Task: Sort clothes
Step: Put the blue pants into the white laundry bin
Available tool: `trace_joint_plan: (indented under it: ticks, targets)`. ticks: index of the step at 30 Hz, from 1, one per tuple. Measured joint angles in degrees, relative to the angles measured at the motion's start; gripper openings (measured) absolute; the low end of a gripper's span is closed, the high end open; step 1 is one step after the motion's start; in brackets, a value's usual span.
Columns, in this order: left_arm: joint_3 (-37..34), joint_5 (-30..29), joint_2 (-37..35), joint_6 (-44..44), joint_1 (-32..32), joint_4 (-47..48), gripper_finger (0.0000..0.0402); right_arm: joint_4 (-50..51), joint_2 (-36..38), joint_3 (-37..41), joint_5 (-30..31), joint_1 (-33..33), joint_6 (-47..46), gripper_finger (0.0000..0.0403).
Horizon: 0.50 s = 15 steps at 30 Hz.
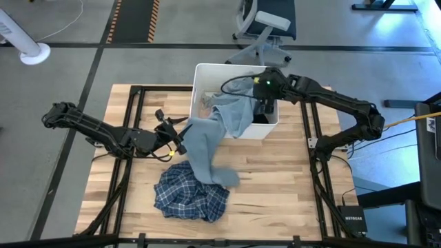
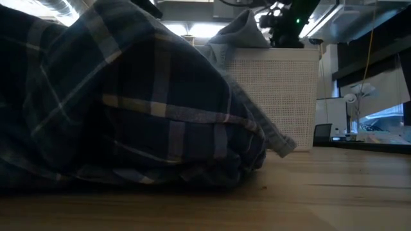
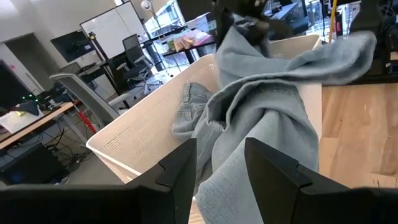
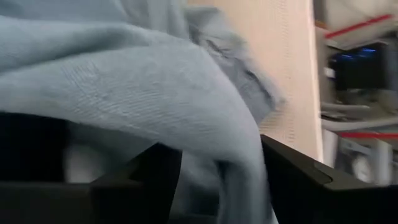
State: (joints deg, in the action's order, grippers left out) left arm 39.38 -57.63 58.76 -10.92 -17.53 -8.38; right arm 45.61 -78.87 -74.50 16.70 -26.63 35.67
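Observation:
A large grey-blue shirt [image 1: 213, 138] is draped over the near rim of the white bin [image 1: 207, 76]. Its lower end trails down onto the blue-and-white plaid shirt [image 1: 189, 193], which lies bunched on the table near the front. My left gripper [image 1: 178, 138] is level at the shirt's left edge, part open. My right gripper [image 1: 265, 107] tips down over the bin's right half. It is open, with the shirt's upper fold [image 4: 124, 93] lying between and over its fingers. A small pale piece [image 1: 205, 103] lies inside the bin. My left gripper holds nothing, its two fingers apart at the grey-blue shirt's left edge [image 3: 224, 155]. It comes in level from the table's left. The cloth lies over the bin rim, and the rest hangs down to the table. My right gripper is open around the shirt's upper fold [image 4: 205, 124] from above; I cannot tell whether its fingers touch the cloth.
The bin [image 2: 276, 96] stands at the table's far middle. An office chair [image 1: 265, 27] stands beyond the far edge. Bare wood [image 1: 282, 179] lies to the right of the plaid shirt. In the low view the plaid shirt [image 2: 128, 109] fills most of the picture.

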Motion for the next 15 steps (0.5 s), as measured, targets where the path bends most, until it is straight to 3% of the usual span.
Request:
trace_joint_plan:
  ticks: [9,15]
  targets:
    - [0.0,0.0,0.0,0.0,0.0,0.0,0.0131,15.8,0.0,-14.1,-4.5,0.6,-3.8,0.0221]
    - [0.0,0.0,0.0,0.0,0.0,0.3,0.0131,21.3,0.1,-21.1,-4.4,7.1,-6.2,0.0221]
